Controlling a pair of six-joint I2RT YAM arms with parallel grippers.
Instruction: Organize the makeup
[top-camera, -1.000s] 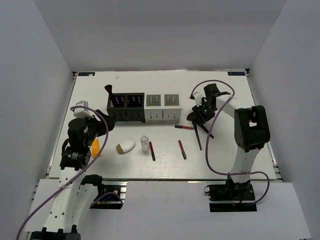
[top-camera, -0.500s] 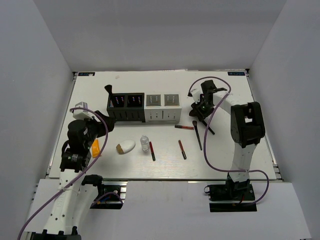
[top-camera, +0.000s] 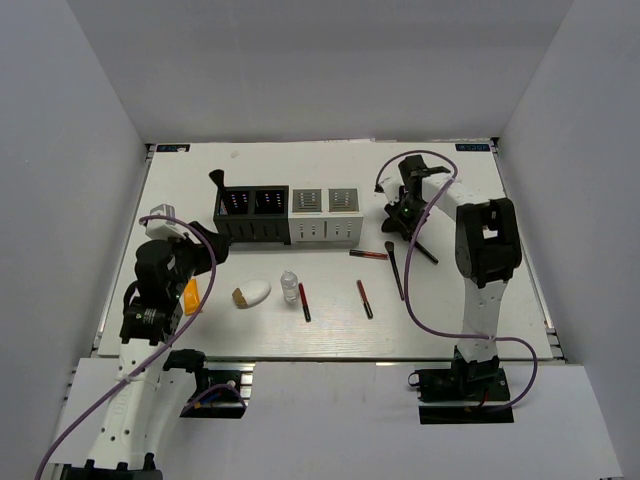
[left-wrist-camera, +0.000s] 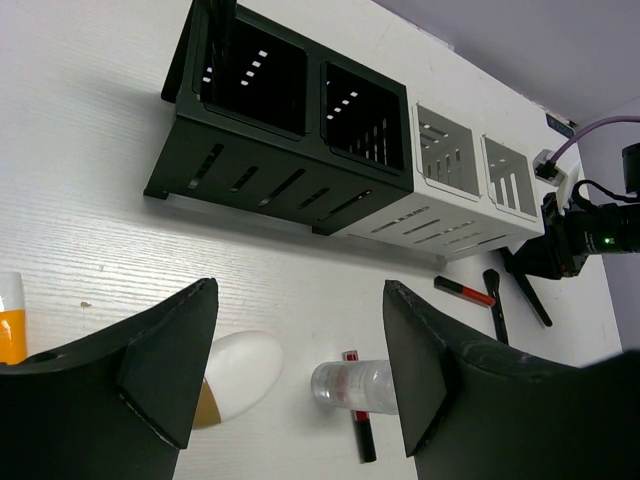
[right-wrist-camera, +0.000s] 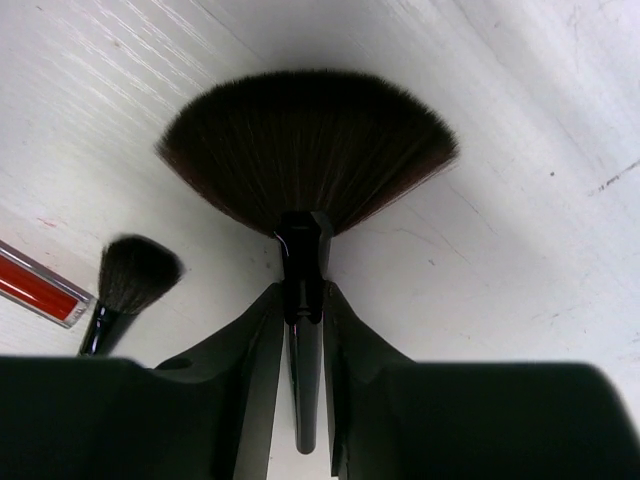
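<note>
Now my right jaws pinch the fan brush (right-wrist-camera: 305, 150) lying on the table (right-wrist-camera: 540, 130); my left jaws hang wide, empty, near the white sponge (left-wrist-camera: 240, 372).

The fan brush (right-wrist-camera: 305, 160) handle slips out of sight between my right jaws, so its lower length is unseen. The red stick (right-wrist-camera: 35, 285) runs off the left edge. From my left wrist, the orange tube (left-wrist-camera: 10, 325) is cropped, and the sponge (left-wrist-camera: 240, 365) seems partly behind my left jaws.
</note>
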